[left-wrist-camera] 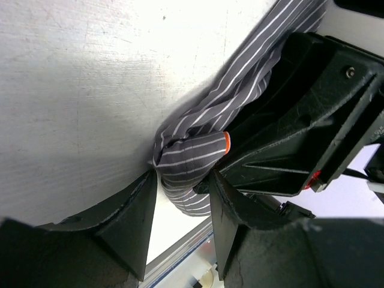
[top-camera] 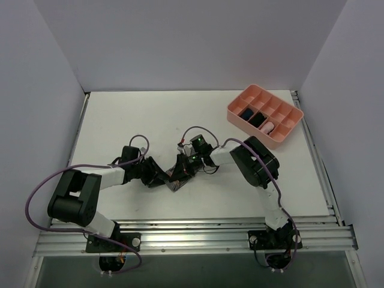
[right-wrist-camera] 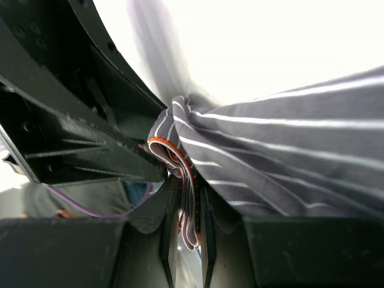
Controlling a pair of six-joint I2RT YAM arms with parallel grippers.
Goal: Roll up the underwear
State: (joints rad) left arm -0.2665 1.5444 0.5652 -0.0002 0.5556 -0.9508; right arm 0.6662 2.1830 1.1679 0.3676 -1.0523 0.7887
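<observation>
Left gripper [left-wrist-camera: 183, 201] is opening around a bunched fold of the underwear [left-wrist-camera: 198, 150]; gap is moderate and cloth fills it, touching both fingers [left-wrist-camera: 135, 219]; right gripper [right-wrist-camera: 187, 237] is almost closed on a thin layered edge of the garment, orange-trimmed strip clamped between its fingers [right-wrist-camera: 165, 246]; the grey striped cloth fans out from there to the right of that view, taut-looking near the pinch; from the left wrist, the orange tag [left-wrist-camera: 227, 143] sits against the right gripper's black body, which presses on the cloth; from above, both grippers meet tip to tip near the table's [top-camera: 120, 120] middle, slightly toward the near edge; the underwear is a small grey wad between and under them, mostly hidden, resting on the table; pink tray [top-camera: 287, 137] sits at the far right corner, well apart, with dark bundles [top-camera: 246, 113] and a pink bundle [top-camera: 268, 127] in its compartments.
</observation>
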